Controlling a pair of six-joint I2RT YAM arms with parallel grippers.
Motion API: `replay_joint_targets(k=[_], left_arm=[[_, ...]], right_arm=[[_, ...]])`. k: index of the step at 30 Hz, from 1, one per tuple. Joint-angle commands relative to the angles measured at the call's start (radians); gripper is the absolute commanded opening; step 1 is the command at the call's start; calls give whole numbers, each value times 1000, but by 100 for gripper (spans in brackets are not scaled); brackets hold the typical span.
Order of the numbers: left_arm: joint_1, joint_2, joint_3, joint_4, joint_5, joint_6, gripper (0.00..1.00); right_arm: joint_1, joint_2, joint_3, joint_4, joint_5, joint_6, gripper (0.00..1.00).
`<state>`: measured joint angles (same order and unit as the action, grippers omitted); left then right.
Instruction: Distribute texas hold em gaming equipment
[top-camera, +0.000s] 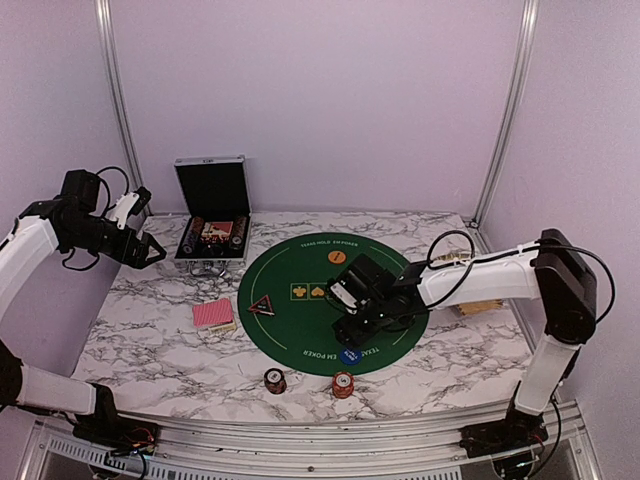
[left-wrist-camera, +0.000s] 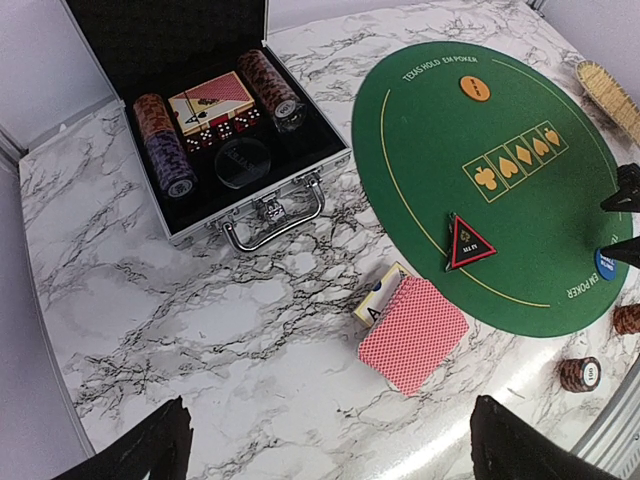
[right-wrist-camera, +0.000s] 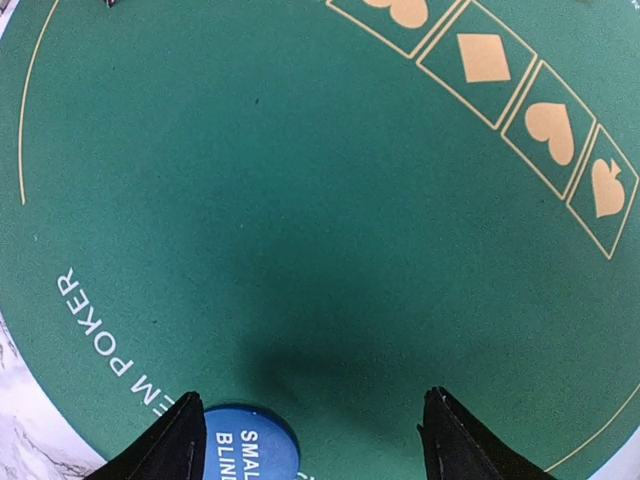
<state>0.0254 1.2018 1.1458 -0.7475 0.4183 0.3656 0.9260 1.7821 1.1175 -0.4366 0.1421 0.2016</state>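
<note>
Now right arm (top-camera: 470, 282) leans over mat (top-camera: 285, 268) — jaws parted above blue disc (right-wrist-camera: 245, 440).

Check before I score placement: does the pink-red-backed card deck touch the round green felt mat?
Apart. Top external view shows bare marble between card deck and green mat.

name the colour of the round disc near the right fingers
Blue round disc with white lettering; best in right wrist view.

Robot lab test cell: plain lilac walls (top-camera: 300, 100), aluminium frame posts (top-camera: 113, 100), marble-print table (top-camera: 150, 350), metal base rail (top-camera: 300, 442).
</note>
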Motion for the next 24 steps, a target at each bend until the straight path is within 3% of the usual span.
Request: replay_joint_targets(k=[1,15,24], left_arm=[[1,-19,26,-34,15,10,99],[1,-23,44,-44,11,7,99],[1,-22,55,-50,7,8,99]], right_arm=[[28,-13,7,-32,-12,11,72],[74,36,-2,-37,-35,8,74],[73,13,-62,-48,-20,14,69]])
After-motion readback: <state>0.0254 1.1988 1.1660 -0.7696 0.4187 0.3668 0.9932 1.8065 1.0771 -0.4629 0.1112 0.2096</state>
